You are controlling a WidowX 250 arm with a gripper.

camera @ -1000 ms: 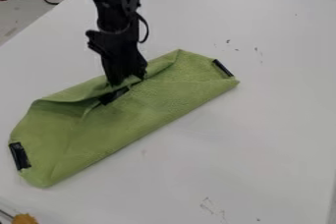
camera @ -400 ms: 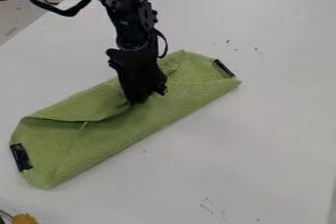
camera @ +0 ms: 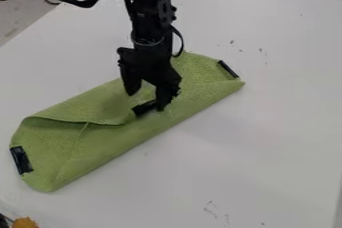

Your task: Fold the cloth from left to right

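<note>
A: Start with the cloth. Where and how?

B: Soft green rectangular cloth [camera: 97,140], lying aslant on the smooth white tabletop [camera: 270,147], lower left to upper right in the camera view. Partly folded lengthwise. Loose green top flap [camera: 83,108] ends in a rippled free edge. Black patch [camera: 143,108] near the flap's corner; black strips at the left end [camera: 21,160] and right end [camera: 228,69].

A: Pincer?

B: Black two-finger pincer [camera: 145,101], over the cloth's middle, standing wide. One fingertip right by the patch; contact uncertain. No clear grip on anything.

A: What could go wrong?

B: Snagging, chiefly. That low fingertip could hook the flap on lifting and peel the fold open; cause, fingertip and patch so close. If the pincer closes here, it may take the under layer too and drag the whole cloth, since the layers lie close and nothing visible pins them. A shallow pinch could slip. Left alone, the flap may spring or ruck up; its edge looks none too flat. My reading, all of it.

A: Brands, labels, writing?

B: None legible. Patch and strips look plain. Thin dark marks [camera: 211,208] on the tabletop, lower down: scuffs or scribble, no letters I can make out.
</note>
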